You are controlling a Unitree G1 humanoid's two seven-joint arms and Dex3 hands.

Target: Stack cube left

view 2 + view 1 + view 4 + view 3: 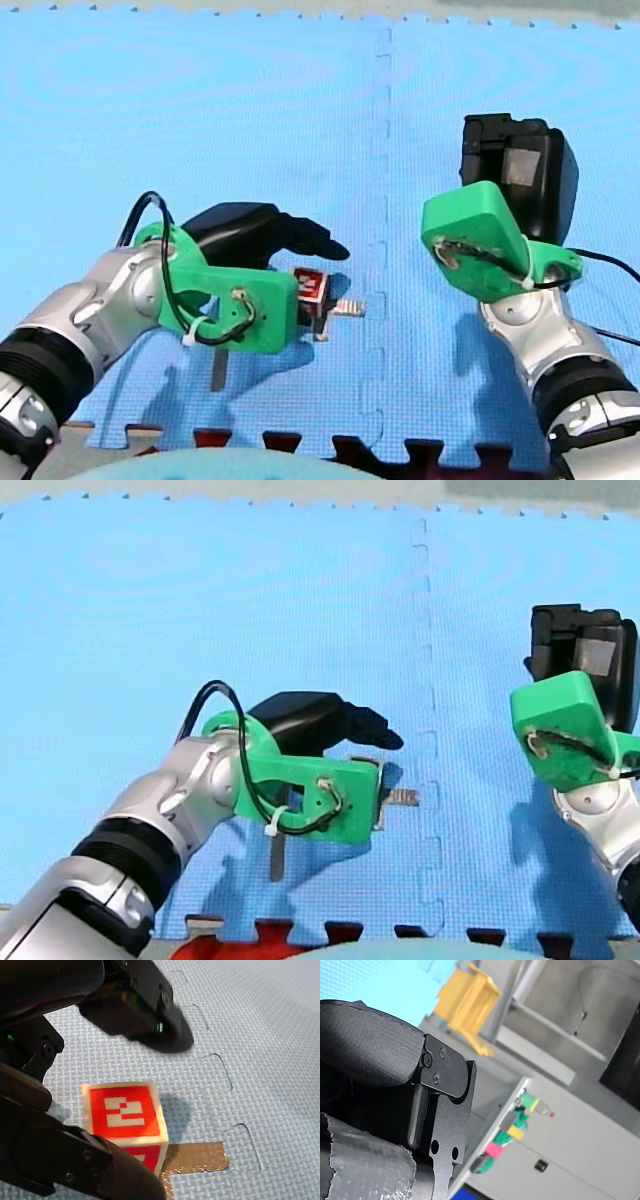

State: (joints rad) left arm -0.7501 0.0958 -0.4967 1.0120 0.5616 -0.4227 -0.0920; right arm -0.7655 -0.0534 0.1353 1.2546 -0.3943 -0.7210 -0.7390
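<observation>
A blue foam mat (200, 100) covered the whole work place. The left arm came in from the left side, with a green part (240, 300) on its wrist. A short strip of silver tape (219, 372) lay on the mat under that arm. The left hand (260, 235) hung low over the mat, open and wrapped loosely around a red cube (311, 285).

The cube had a white pattern on top and sat flat on the mat. The second wrist view, from the left hand, showed the cube (125, 1115) between the black fingers. The far fingers (135, 1010) were apart from it, with bare mat in the gap. The near finger (75, 1165) seemed to touch the cube's bottom edge, but it hid that spot. The hand did not squeeze the cube.

Another piece of silver tape (349, 308) lay just beside the cube on its right. A seam (383, 150) ran up the mat between the two arms.

The right hand (515, 175) was up in the air on the right, well apart from the cube. It held nothing, and I could not tell whether it was open or shut.
</observation>
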